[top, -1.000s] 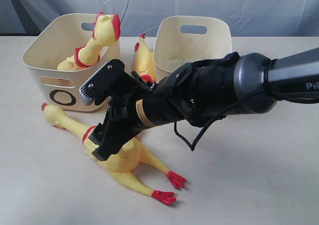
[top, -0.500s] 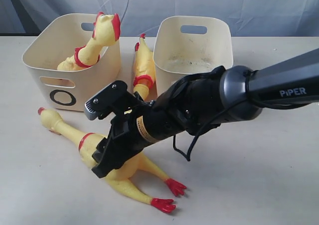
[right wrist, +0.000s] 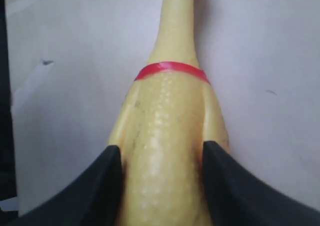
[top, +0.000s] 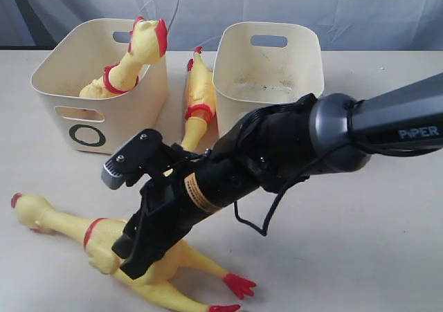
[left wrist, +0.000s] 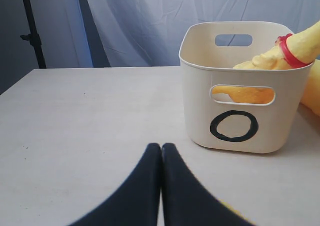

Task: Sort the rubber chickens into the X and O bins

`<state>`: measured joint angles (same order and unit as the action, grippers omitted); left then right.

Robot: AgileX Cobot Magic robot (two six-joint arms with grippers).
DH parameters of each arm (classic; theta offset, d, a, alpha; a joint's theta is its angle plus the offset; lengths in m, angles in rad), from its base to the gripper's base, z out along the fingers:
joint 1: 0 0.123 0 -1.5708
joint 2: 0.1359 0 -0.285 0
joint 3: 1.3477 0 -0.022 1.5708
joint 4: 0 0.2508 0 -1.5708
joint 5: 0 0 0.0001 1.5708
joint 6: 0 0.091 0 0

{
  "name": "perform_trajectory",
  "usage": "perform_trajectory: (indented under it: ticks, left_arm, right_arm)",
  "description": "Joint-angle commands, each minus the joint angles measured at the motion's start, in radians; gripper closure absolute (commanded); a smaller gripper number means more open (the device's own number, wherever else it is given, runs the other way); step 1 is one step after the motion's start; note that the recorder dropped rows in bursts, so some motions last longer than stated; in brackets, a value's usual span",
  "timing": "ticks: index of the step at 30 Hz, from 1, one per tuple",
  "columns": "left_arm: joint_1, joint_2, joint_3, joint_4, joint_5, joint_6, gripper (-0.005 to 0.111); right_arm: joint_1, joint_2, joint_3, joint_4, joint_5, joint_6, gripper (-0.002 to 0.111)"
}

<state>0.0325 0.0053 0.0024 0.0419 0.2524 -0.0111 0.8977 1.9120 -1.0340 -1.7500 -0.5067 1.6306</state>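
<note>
Closure of the right gripper (top: 142, 246) is the change: a second ago its fingers (right wrist: 107, 186) stood wider over the plump rubber chicken (top: 97, 243); now both flanks are touched, just behind the red neck ring (right wrist: 170, 68). That chicken has also been dragged along the worktop (top: 360, 243), away from the O bin (top: 124, 118), and still lies flat. A second chicken (top: 128, 66) is propped in the O bin; a slimmer chicken (top: 197, 90) lies between it and the other bin (top: 304, 63), whose mark is unseen. The left gripper (left wrist: 161, 146) is pressed shut, empty. A lift seems due next.
</note>
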Motion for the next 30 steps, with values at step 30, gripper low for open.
perform_trajectory:
  ticks: [30]
  left_arm:
    - [-0.004, -0.005, -0.002, 0.000, -0.014, -0.006, 0.107]
  right_arm:
    - [-0.098, -0.509, -0.199, 1.538, 1.318, -1.701, 0.109]
